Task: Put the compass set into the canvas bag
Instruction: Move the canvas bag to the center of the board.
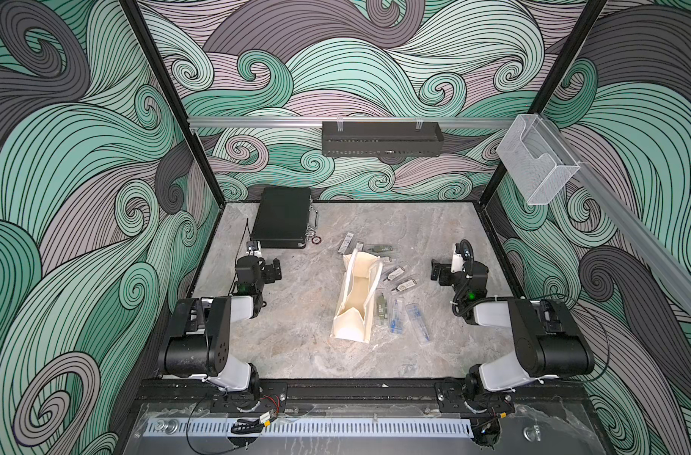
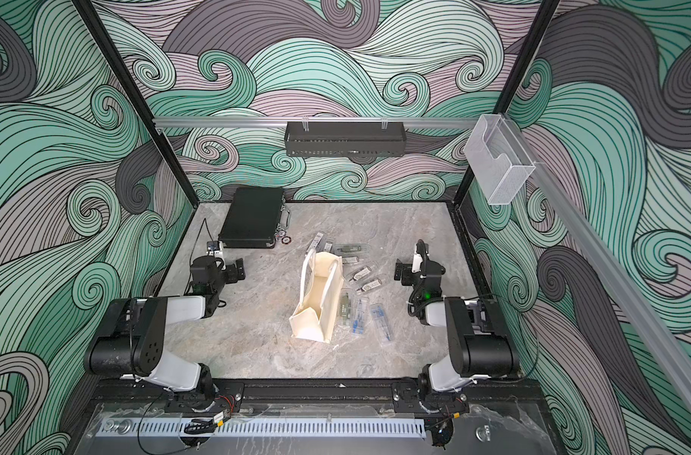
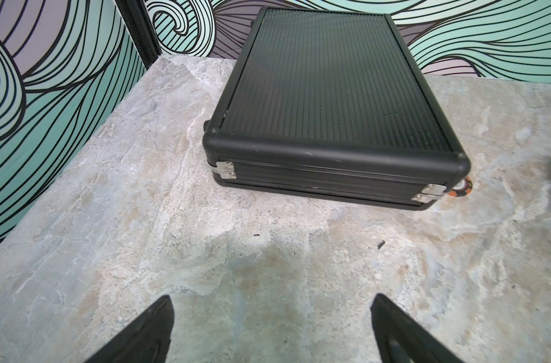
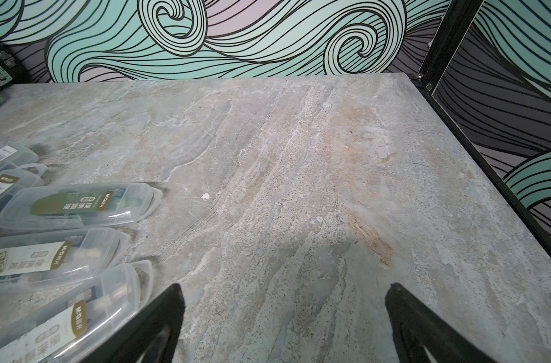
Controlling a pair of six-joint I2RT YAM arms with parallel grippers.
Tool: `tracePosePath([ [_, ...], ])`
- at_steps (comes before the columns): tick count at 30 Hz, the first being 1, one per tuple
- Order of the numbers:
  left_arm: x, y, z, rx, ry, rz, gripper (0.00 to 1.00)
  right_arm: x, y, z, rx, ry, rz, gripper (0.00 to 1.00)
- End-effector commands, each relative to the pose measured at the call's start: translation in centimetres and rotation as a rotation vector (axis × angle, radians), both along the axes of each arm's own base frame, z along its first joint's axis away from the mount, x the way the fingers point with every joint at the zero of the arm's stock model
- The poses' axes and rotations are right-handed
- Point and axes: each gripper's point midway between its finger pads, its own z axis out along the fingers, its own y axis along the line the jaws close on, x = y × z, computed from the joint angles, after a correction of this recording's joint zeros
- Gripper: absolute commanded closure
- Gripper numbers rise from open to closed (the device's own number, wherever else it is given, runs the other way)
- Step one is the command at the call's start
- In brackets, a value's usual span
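The cream canvas bag [image 1: 355,299] [image 2: 318,303] sits mid-table in both top views, and its open mouth shows the inside. Several compass sets in clear plastic cases [image 1: 399,272] [image 2: 361,272] lie scattered along its right side and behind it. Five of them [image 4: 76,204] show at the edge of the right wrist view. My left gripper [image 1: 275,272] [image 3: 272,298] hovers open left of the bag, over bare table. My right gripper [image 1: 436,272] [image 4: 285,286] is open to the right of the cases, with one case [image 4: 63,317] close beside a finger. Neither holds anything.
A flat black hard case [image 1: 283,222] [image 3: 330,103] with metal latches lies at the back left, ahead of my left gripper. A round chip [image 1: 316,241] lies beside it. A black shelf [image 1: 381,138] and a white mesh holder [image 1: 537,161] hang on the wall rails.
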Motion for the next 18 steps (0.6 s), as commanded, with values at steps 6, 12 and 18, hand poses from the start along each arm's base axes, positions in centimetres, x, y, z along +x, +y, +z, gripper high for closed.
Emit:
tracePosePath([
  [6,0.7,0.3,0.6,0.007,-0.015,0.006,0.01,0.6,0.0,0.9,-0.006,-0.031,0.011,0.01],
  [12,0.9,1.0,2.9,0.02,0.001,0.045,0.02,-0.3,-2.0,3.4,-0.007,-0.067,-0.115,0.01],
  [18,0.4,-1.1,8.9,-0.037,0.124,-0.063,0.02,-2.2,-2.7,8.2,0.037,-0.05,-0.174,0.01],
])
